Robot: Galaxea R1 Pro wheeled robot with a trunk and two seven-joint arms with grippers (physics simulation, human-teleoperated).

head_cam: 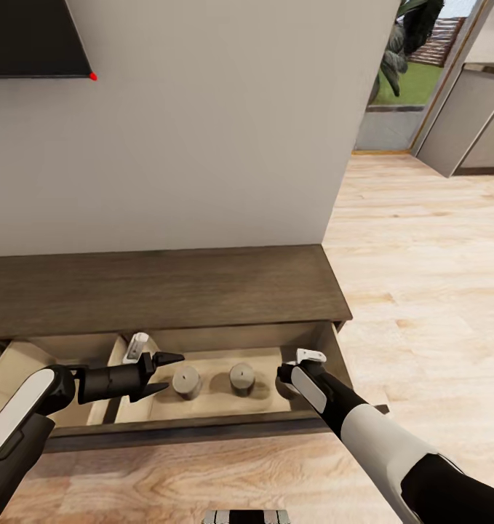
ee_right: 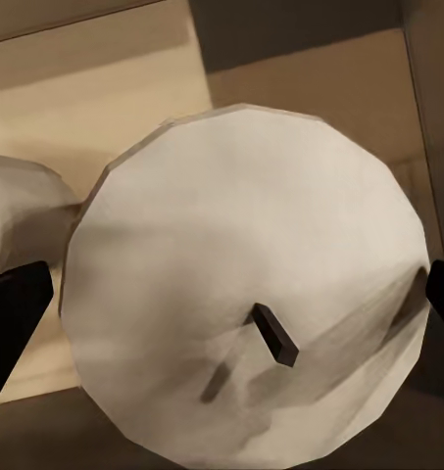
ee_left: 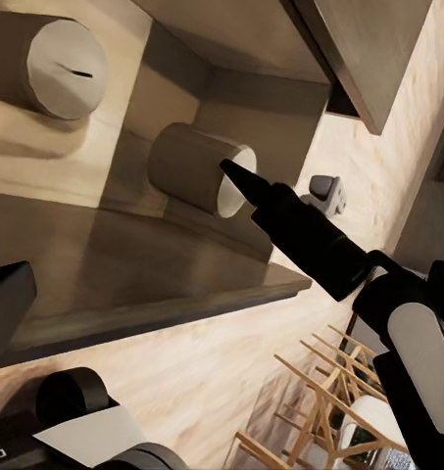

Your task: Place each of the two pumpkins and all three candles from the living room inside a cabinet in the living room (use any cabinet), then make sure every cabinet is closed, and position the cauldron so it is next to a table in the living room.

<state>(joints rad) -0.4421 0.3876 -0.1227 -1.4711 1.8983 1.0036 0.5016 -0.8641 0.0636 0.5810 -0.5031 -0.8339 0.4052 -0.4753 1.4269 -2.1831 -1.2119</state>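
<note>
The dark-brown cabinet (head_cam: 166,287) stands against the wall with its drawer (head_cam: 225,422) pulled out, pale inside. Two grey candles (head_cam: 186,380) (head_cam: 241,377) stand upright in it. A third candle (ee_right: 241,284) stands at the drawer's right end, between the fingers of my open right gripper (head_cam: 284,382); one finger (ee_right: 11,318) sits slightly apart from it. My left gripper (head_cam: 172,372) hangs open over the drawer's left part, beside the left candle (ee_left: 197,166). The pumpkins, cauldron and coffee table are out of view.
A second drawer (head_cam: 14,371) at the left also stands open. A dark screen (head_cam: 28,36) hangs on the wall above. Pale wood floor (head_cam: 421,255) runs to the right toward a doorway with a plant (head_cam: 407,36) and grey kitchen units (head_cam: 472,116).
</note>
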